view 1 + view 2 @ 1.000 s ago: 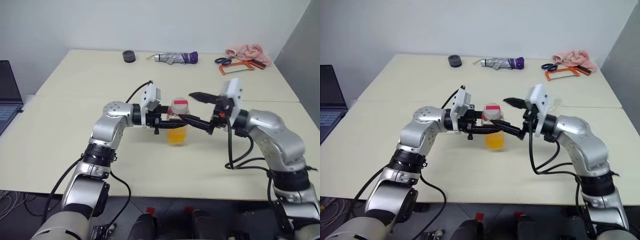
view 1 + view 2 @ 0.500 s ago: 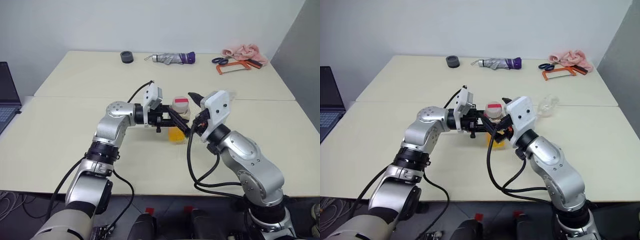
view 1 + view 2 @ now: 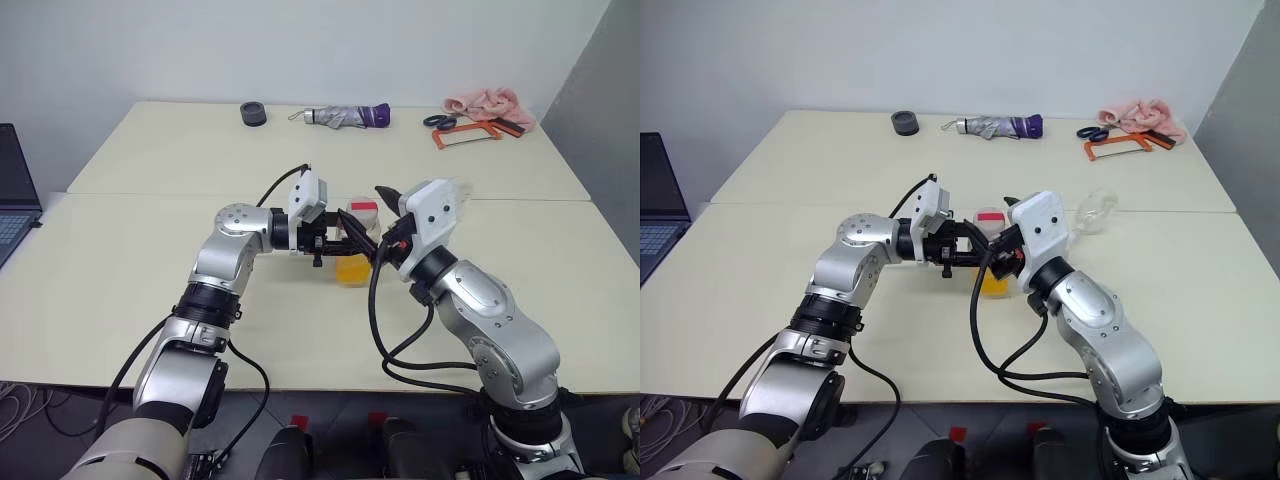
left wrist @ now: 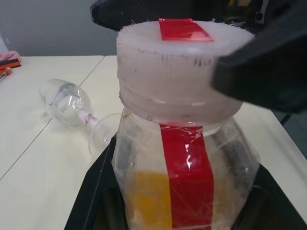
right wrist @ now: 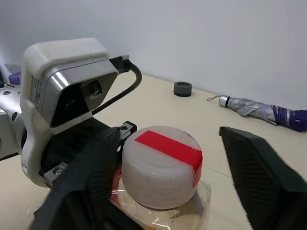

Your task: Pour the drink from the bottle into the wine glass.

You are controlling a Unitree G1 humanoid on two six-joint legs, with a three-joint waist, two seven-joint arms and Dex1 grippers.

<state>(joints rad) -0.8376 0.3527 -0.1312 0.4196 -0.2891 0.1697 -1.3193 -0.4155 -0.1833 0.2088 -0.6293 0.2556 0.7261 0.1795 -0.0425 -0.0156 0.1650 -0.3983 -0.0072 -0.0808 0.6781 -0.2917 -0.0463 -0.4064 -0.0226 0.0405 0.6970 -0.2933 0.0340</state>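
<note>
The left gripper [image 3: 335,238] clamps the bottle [image 4: 184,143] upright above the table [image 3: 150,240], drink [image 3: 352,270] low inside; the wine glass [image 4: 76,108] lies toppled beyond the bottle. The right gripper [image 5: 168,158] straddles the bottle's cap [image 5: 160,165], fingers apart, not touching. It should centre on the cap, squeeze evenly, then twist without tilting the bottle.

One bottle [image 3: 356,250] mid-desk [image 3: 150,290], one wine glass [image 4: 79,110] lying on its side, two grippers. Along the far edge: one umbrella [image 3: 345,116], one dark roll [image 3: 254,114], one pink cloth [image 3: 484,100], one scissors [image 3: 436,120], one orange saw [image 3: 468,132]. One laptop [image 3: 12,190] at left.
</note>
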